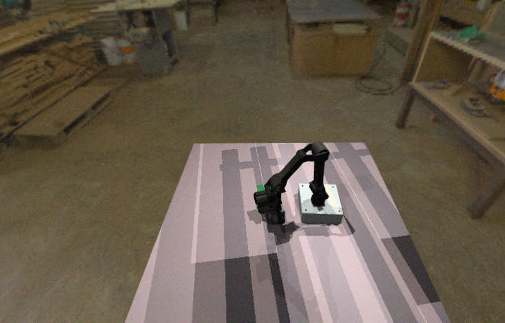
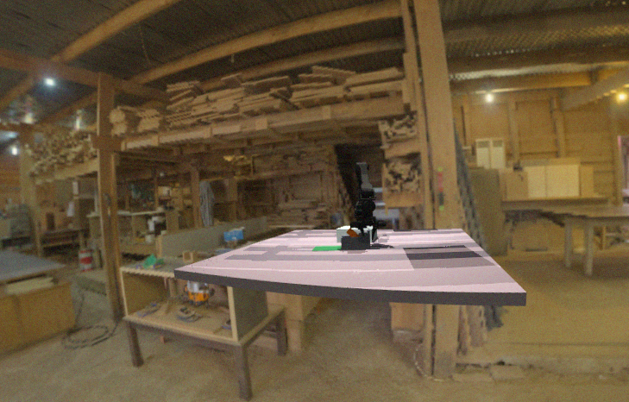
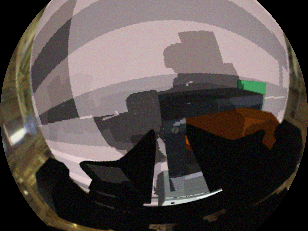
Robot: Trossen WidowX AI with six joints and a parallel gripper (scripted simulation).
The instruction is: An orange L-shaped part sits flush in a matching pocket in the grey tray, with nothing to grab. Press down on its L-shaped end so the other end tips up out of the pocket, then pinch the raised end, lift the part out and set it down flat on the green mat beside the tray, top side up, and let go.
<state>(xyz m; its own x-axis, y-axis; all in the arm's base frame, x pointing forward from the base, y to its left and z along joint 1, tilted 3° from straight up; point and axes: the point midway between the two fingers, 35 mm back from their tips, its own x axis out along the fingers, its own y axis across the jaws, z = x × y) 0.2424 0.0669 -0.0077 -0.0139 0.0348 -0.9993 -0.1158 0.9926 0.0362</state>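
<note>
The orange part (image 2: pixel 351 233) (image 3: pixel 220 125) is tilted in the dark grey tray (image 2: pixel 355 243) (image 3: pixel 252 103). In the exterior view its left end stands up above the tray rim; the other end is hidden low beside the fingers. My gripper (image 3: pixel 169 130) is partly open with nothing pinched between its fingertips. The fingertips are down at the tray, over the part's low end; the right finger covers some of the orange. Whether they touch it cannot be seen. The green mat (image 1: pixel 260 187) (image 2: pixel 325 248) (image 3: pixel 256 88) lies flat beside the tray, on the side of the raised end.
The arm stands on a pale box-shaped base (image 1: pixel 320 217) close beside the tray. In the top view the arm hides the part and most of the tray. The striped table (image 1: pixel 210 224) (image 2: pixel 336 272) carries dark shadows of the arm.
</note>
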